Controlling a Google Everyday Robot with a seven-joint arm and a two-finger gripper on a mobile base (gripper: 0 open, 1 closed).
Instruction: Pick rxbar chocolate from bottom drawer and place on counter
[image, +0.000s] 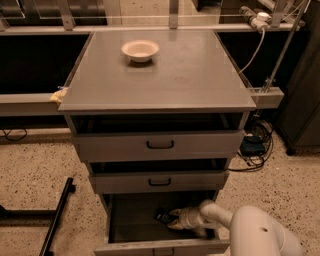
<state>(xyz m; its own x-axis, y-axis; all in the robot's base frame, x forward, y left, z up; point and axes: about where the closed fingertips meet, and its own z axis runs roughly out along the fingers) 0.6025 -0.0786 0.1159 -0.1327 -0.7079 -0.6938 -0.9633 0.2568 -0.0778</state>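
The bottom drawer is pulled open under the two shallower drawers with black handles. The rxbar chocolate, a small black wrapper, lies inside it near the middle. My gripper reaches into the drawer from the right, with its tip right at the bar's right end. My white arm comes in from the lower right. The counter is the broad grey top of the cabinet.
A cream bowl stands on the counter at the back left. The top drawer and middle drawer are slightly open above the gripper. A black bar lies on the floor at left. Cables hang at the right.
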